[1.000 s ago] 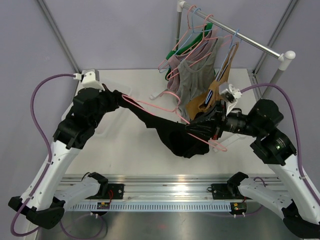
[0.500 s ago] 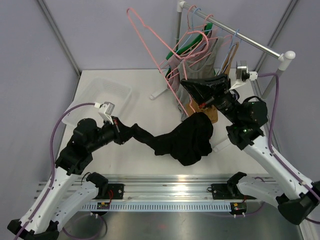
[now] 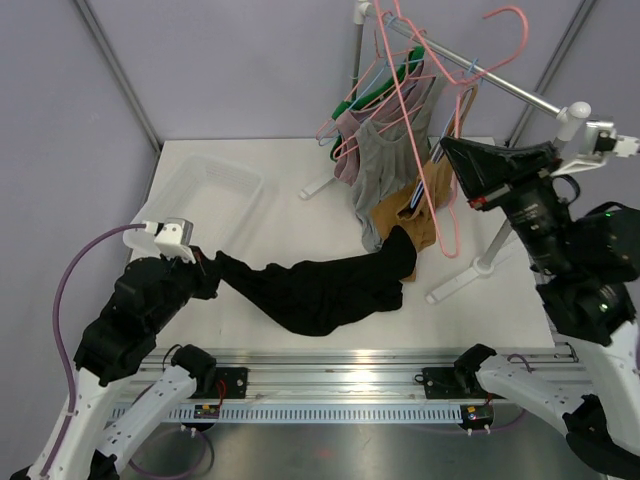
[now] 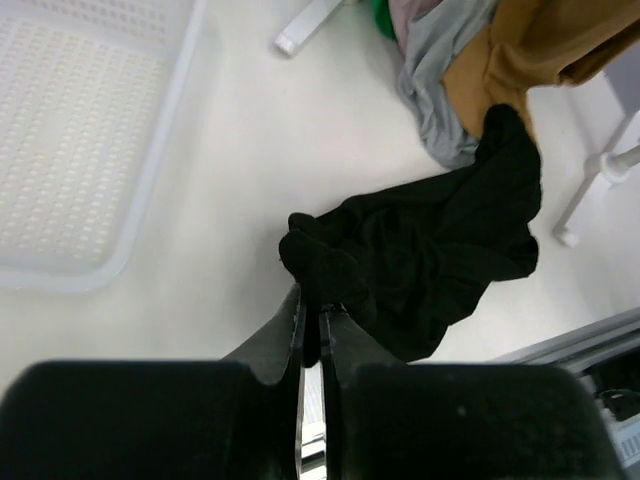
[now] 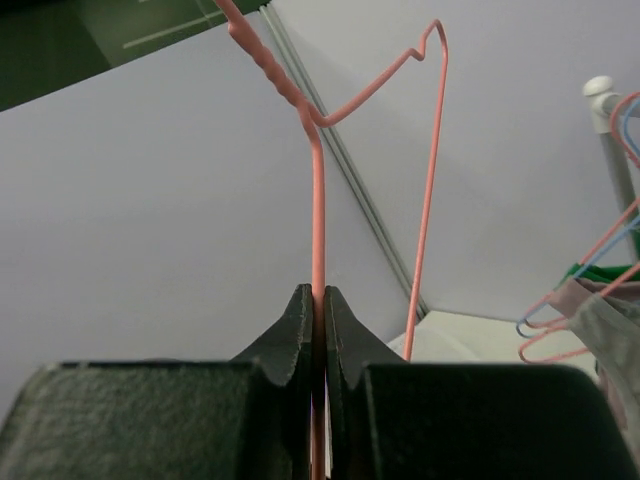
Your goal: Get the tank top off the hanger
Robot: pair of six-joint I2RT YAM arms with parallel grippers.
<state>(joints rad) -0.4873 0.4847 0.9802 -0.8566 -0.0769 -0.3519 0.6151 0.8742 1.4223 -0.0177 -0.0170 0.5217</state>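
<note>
I'm clenching the left gripper (image 4: 312, 312) on one end of the black tank top (image 3: 320, 290), low over the table (image 3: 280, 190), so the cloth is lying stretched out there. I'm pinching the bare pink hanger (image 5: 317, 180) in the right gripper (image 5: 318, 298), holding it high beside the rack (image 3: 500, 85), clear of the fabric.

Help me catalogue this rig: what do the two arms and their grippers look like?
Both arms have white lower links and black joints. The left arm carries a looping purple cable; the right arm shows a small red mark. The left gripper and right gripper have black, tapered fingers.
</note>
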